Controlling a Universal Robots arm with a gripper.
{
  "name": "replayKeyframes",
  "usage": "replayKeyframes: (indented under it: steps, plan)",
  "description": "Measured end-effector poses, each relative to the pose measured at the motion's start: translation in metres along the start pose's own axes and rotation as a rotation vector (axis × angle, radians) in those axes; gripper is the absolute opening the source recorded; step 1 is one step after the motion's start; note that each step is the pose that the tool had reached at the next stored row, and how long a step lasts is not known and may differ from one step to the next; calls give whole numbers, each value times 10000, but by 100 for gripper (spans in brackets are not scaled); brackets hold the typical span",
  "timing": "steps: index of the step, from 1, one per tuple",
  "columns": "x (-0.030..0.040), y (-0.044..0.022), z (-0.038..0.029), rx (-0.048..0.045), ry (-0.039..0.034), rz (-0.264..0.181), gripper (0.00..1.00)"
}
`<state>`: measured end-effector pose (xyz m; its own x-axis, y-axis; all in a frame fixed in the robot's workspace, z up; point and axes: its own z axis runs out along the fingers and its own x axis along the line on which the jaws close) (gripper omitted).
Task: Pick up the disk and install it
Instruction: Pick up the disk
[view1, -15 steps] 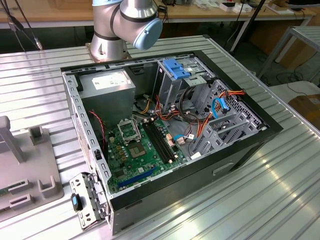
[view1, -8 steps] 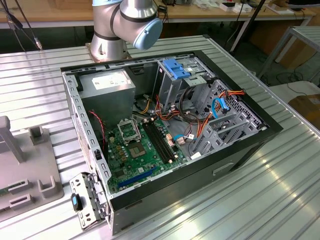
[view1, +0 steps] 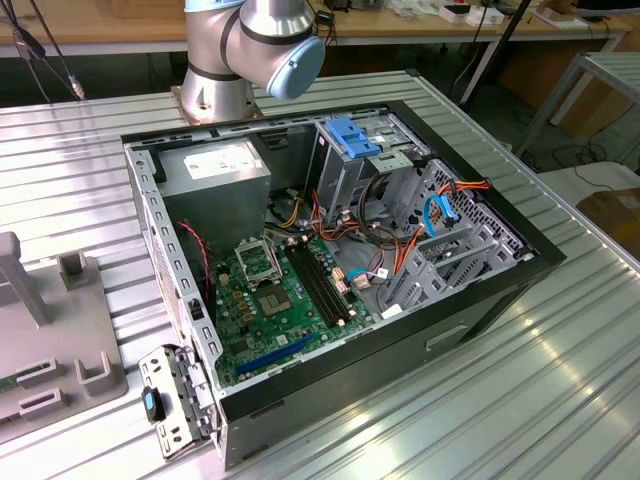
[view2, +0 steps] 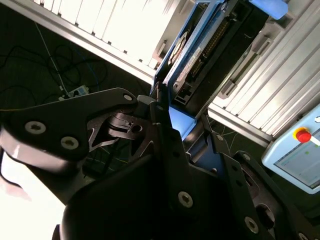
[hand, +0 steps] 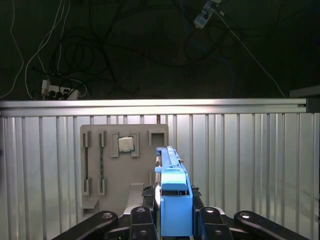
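the open computer case (view1: 530, 262) holds a green motherboard (view1: 275, 300), a grey power-supply box (view1: 215, 180) and a metal drive cage (view1: 345, 165) with a blue latch. in the first wrist view a grey fixture plate (hand: 125, 175) carries a square chip (hand: 125, 144). the black gripper (hand: 173, 202) clamps the disk (hand: 172, 170) by its blue plastic rails above the ribbed aluminium table (hand: 240, 165). the disk shows edge-on, its label hidden.
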<state>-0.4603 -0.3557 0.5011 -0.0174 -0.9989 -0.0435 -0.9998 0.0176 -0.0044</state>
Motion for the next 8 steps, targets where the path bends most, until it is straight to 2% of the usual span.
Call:
replayKeyframes:
  steps: [8]
  plan:
    - [-2, 0, -55, 1, 0, 0, 37]
